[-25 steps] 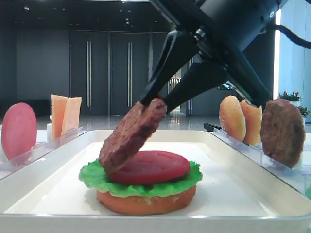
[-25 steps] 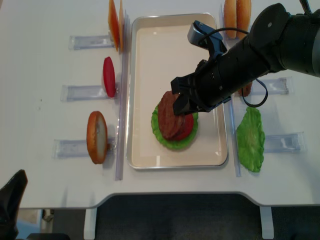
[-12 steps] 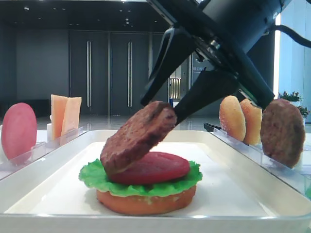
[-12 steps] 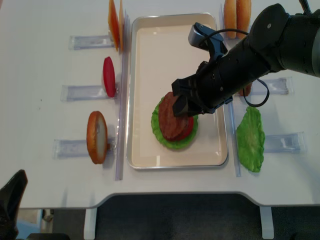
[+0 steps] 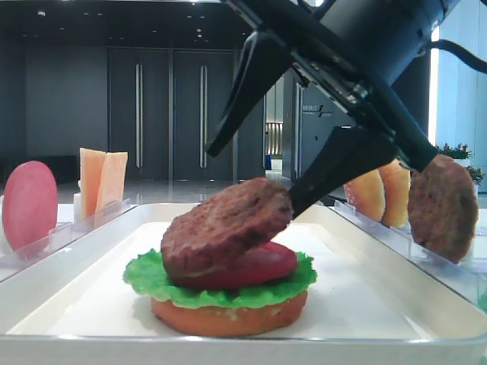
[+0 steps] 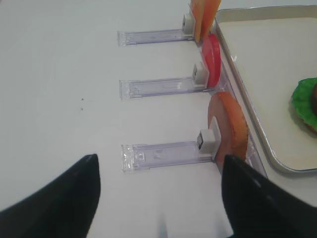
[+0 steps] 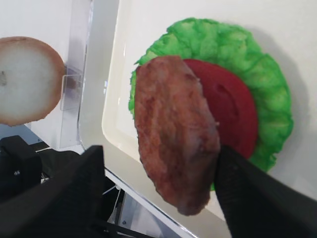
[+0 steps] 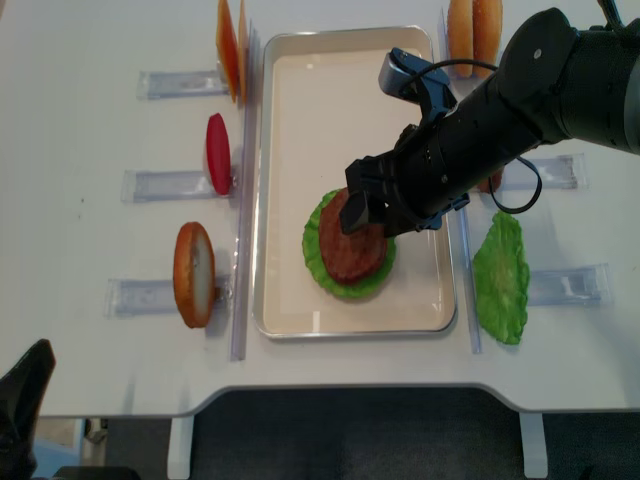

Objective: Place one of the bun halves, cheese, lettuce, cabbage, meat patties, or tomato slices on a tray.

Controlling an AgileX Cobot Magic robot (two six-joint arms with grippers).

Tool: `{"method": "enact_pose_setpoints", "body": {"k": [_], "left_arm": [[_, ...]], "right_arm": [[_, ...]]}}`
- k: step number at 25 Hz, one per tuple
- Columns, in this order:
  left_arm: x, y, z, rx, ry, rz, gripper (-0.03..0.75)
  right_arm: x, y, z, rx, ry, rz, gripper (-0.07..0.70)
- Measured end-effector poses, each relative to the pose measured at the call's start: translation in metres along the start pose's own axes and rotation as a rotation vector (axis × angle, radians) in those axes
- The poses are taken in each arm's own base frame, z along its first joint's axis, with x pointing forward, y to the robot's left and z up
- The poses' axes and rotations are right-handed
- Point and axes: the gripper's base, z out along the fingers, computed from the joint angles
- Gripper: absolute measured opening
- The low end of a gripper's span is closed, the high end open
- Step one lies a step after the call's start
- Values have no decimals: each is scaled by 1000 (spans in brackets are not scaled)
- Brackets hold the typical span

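Taking the white tray (image 8: 285,150) as the landmark: off its left rim, clear racks (image 6: 158,89) hold upright pieces, with two cheese slices (image 8: 230,48) by the far corner, a tomato slice (image 8: 217,153) beside the middle of the rim and a bun half (image 8: 194,274) near the front corner. The left gripper (image 6: 158,198) hangs over the bare table left of that rim, its dark fingers spread wide with nothing between them.

Inside the tray, toward its front, a stack sits on the floor: a bun base (image 5: 228,315), lettuce (image 5: 221,285), and a red tomato disc (image 5: 262,262). A meat patty (image 5: 226,230) lies tilted on top, its lower edge on the tomato and lettuce, its raised edge close to one finger of the right gripper (image 5: 262,163). That gripper's fingers stand well apart, either side of the patty, not clamping it.

Off the tray's right rim stand two bun halves (image 8: 472,30) by the far corner, another patty (image 5: 441,207), and a lettuce leaf (image 8: 500,278) propped up on a clear rack.
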Motion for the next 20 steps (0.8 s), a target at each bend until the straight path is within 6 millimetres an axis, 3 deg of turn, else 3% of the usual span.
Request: {"method": "enact_pose_setpoints", "body": {"k": [8,20], "left_arm": [[0,0,0,0,0,0,578],[0,0,0,0,0,0,578]], "right_arm": [[1,-6,0,69,10,3,551],[-3,-8,-11,196,41,-13,559]]}}
